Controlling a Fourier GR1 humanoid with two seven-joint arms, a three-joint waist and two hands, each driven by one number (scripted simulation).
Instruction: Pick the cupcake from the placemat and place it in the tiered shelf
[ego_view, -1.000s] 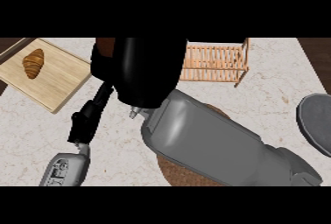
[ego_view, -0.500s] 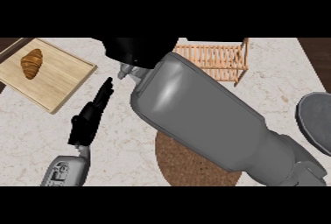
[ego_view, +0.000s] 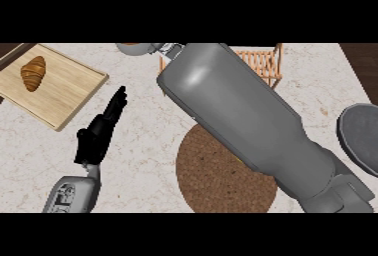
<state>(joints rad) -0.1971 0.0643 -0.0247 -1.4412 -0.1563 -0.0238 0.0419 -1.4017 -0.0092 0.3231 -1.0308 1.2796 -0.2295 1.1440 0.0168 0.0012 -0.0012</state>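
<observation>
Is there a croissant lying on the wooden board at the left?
Yes, a brown croissant lies on the wooden board at the counter's left, clear of the left hand.

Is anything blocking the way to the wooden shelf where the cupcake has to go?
Nothing visible blocks it, but I can't see much. The right forearm stretches over the round brown placemat to the picture's top edge and hides most of the wooden tiered shelf. The right hand and the cupcake don't show.
</observation>
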